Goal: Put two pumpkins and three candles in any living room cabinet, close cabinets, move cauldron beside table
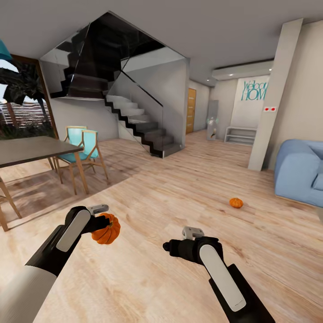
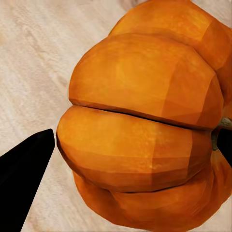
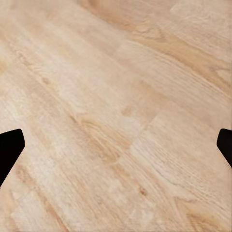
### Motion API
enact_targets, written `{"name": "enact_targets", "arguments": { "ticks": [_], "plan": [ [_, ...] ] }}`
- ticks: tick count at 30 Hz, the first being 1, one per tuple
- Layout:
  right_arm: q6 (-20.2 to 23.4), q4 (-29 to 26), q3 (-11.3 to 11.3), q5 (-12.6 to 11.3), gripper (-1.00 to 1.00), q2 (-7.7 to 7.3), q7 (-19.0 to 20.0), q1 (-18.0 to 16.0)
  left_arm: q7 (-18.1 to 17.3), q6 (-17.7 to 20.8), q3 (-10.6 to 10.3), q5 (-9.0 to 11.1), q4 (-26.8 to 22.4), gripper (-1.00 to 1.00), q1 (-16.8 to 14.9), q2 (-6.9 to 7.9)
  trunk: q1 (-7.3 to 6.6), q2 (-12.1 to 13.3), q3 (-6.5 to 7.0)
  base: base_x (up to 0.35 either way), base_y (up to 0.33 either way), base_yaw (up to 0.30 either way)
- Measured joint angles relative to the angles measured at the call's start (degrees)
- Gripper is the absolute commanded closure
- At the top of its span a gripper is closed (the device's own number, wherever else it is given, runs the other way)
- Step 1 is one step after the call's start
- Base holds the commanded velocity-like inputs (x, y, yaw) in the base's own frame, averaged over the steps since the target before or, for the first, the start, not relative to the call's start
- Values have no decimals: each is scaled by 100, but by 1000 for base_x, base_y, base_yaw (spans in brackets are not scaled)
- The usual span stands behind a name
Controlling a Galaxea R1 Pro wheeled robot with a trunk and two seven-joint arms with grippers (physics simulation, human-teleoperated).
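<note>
home, open living room | staircase (image 1: 134, 116) | dining table (image 1: 31, 150) | blue sofa (image 1: 298, 170)

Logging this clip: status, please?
Left pincer shut on a pumpkin. Right pincer open, empty, over wood floor. Second pumpkin on floor near the blue sofa. Nothing between.

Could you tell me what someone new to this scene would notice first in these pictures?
Most striking is the orange pumpkin gripped in the left end effector, held above the pale wood floor at the lower left of the head view. A second pumpkin lies on the floor farther off, near the blue sofa on the right. Behind them rises a dark staircase with glass sides.
</note>
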Motion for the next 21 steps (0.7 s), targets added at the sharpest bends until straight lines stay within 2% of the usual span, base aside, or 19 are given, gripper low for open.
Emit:
{"name": "enact_targets", "arguments": {
  "ticks": [11, 21],
  "plan": [
    [-1, 0, 0, -1, -100, 2, 0, 0, -4, 7, 0, -14, 61, 100, 0, 0, 0, 0, 0, 303, 123, 0],
    [0, 0, 0, -3, -100, 0, 0, 0, -4, 2, -5, -40, 78, 100, 0, 0, 0, 0, 0, 328, 23, 0]
  ]
}}
